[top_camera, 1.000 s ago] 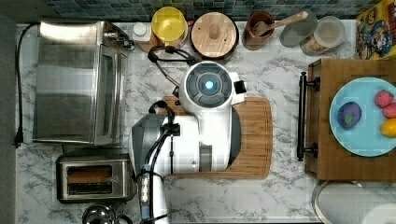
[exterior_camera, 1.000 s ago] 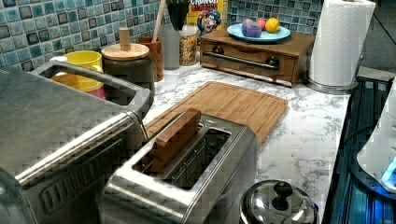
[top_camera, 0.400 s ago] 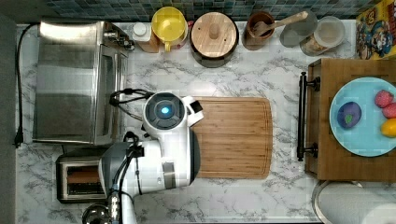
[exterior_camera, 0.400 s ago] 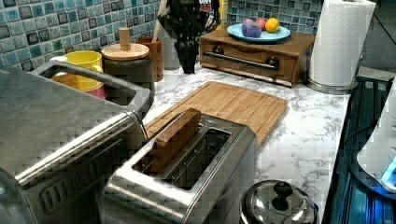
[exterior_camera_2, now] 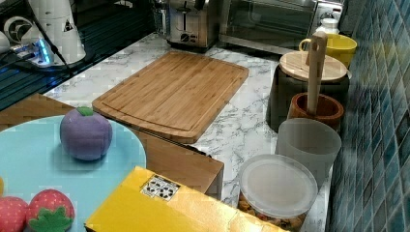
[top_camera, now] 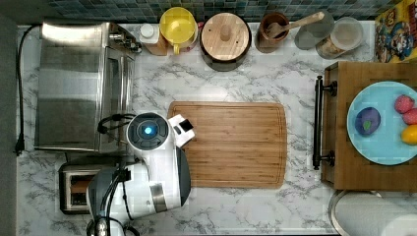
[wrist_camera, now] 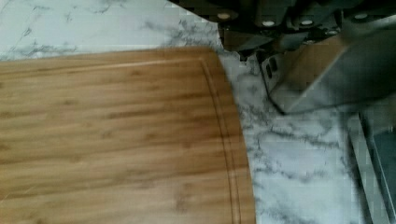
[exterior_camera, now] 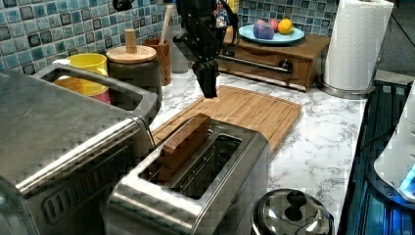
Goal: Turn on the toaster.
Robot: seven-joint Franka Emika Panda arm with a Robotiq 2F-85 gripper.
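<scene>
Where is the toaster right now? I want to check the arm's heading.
The toaster sits at the top view's lower left on the marble counter, just below the toaster oven and left of the cutting board, with bread in one slot.

No word, brand or number is showing legibly anywhere. At the near edge of the right view, a yellow box (exterior_camera_2: 193,208) is carrying a small white square printed with a black recycling-type symbol. At the far left of the right view, a white robot base (exterior_camera_2: 55,29) is bearing a small dark triangular mark, unreadable.
</scene>
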